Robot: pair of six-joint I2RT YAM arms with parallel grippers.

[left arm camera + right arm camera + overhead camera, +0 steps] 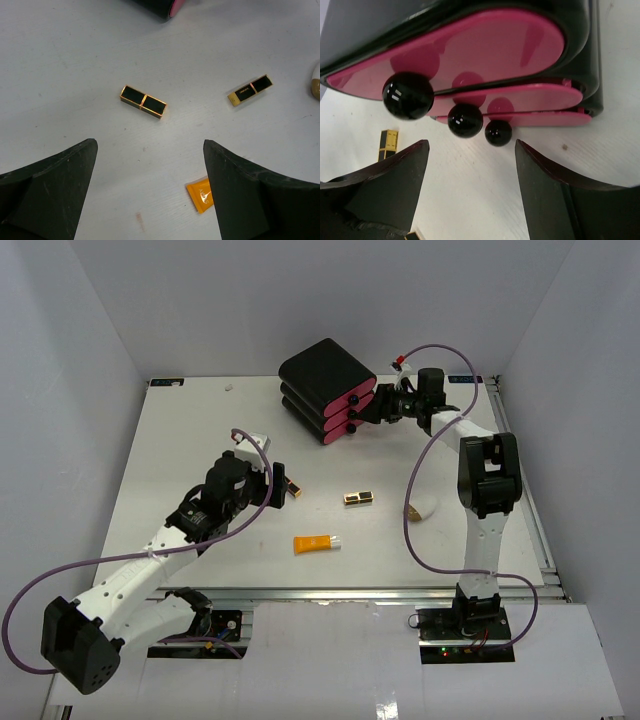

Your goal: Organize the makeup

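The left gripper hangs over the left half of the white table with its jaws spread wide and nothing between them. Just beyond its fingertips lies the first lipstick tube, black with gold edges, flat on its side and carrying no lettering that can be seen. Nearer and slightly right lies the orange tube, white cap pointing right; in the left wrist view a finger cuts it off, and the pale print on it is too faint to read.

At the far middle stands the drawer box, black with three pink fronts, each bearing a round black knob. The second lipstick tube lies mid-table, well apart from the first (there is small writing on its black face, too small to make out).

The right gripper faces the box's knobs, jaws apart and holding nothing. The egg-shaped piece rests to the right, partly crossed by the right arm's cable.
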